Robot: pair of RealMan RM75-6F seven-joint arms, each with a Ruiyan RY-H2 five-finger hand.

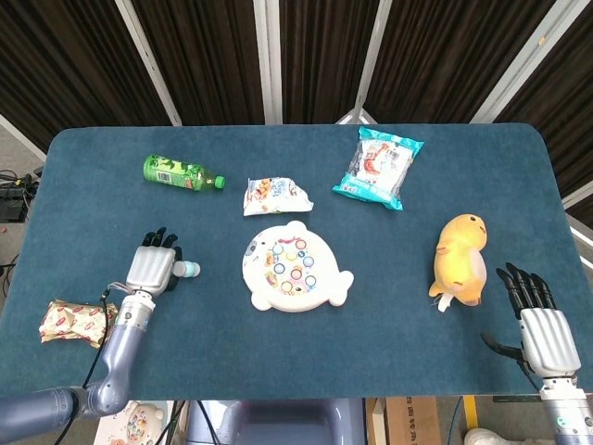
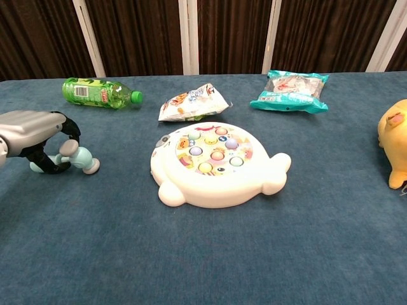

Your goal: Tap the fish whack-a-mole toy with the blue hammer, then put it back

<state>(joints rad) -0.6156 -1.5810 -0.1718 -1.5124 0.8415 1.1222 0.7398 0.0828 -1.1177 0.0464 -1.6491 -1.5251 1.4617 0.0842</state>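
The white fish whack-a-mole toy (image 1: 295, 267) (image 2: 216, 164) lies flat at the table's middle, its coloured buttons facing up. The blue hammer (image 1: 188, 270) (image 2: 79, 157) lies on the cloth to its left, head toward the toy. My left hand (image 1: 156, 264) (image 2: 35, 130) sits over the hammer's handle with its fingers curled around it, hiding most of the handle. My right hand (image 1: 537, 320) hovers off the table's front right corner, fingers spread and holding nothing; the chest view does not show it.
A green bottle (image 1: 181, 172) (image 2: 98, 92) lies at the back left. Behind the toy are a white snack bag (image 1: 273, 195) and a teal packet (image 1: 378, 167). A yellow plush (image 1: 461, 260) sits at the right, a wrapped snack (image 1: 69, 320) by the front left edge.
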